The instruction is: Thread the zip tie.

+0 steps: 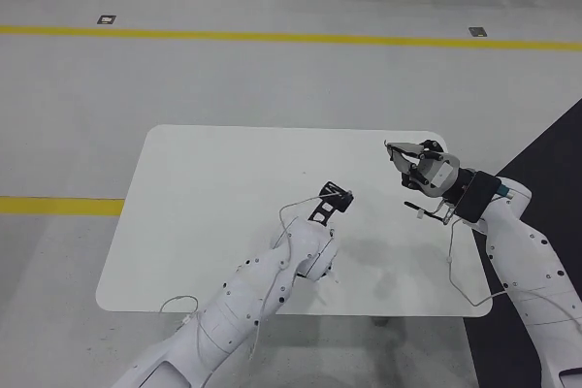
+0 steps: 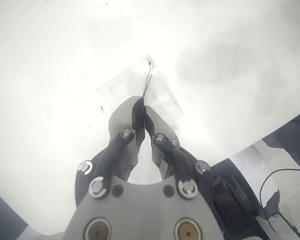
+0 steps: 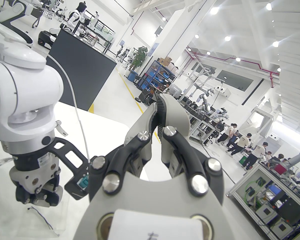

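Left pincer [image 2: 143, 102], closed w/ nothing in it, hangs well above the zip tie [image 2: 148, 77] near surface [image 1: 194, 194] ctr. Right pincer [image 3: 160, 103], closed on a thin dark piece, sits at 2 o'clock. Best approach: left takes the zip tie and right feeds its piece straight into the head.

Wide open room lies over the left and far parts of the table [image 1: 194, 194]. Near the middle, the left tool [image 2: 143, 101] stands well above a clear sheet [image 2: 115, 83], its closed tips empty above the zip tie [image 2: 148, 76]. The right tool [image 3: 160, 103], tips together, hangs above the right side, with a free gap between the two.
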